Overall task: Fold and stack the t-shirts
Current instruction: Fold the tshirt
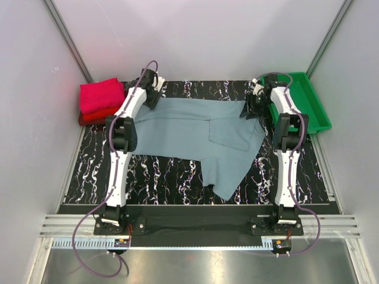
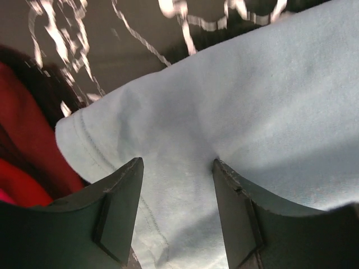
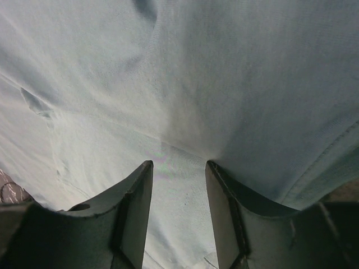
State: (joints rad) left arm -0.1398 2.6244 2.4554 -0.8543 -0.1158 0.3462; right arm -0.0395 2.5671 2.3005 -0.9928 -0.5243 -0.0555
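1. Cloth: the grey-blue t-shirt (image 1: pixel 189 127) lies spread on the counter (image 1: pixel 160 174), partly folded over itself.
2. At its far left corner sits the left hand (image 2: pixel 176 162), fingers apart, fabric between them.
3. At its far right edge, the right hand (image 3: pixel 178 163) is likewise parted over fabric.
4. Far left, the pink t-shirt (image 1: pixel 100 94) lies folded atop the red t-shirt (image 1: pixel 92 117).

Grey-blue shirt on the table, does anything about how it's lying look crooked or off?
Yes. The grey-blue shirt isn't spread square. On the right, its trailing end runs toward the near edge at a slant, and a folded panel lies doubled over the body. No tear or stain shows.
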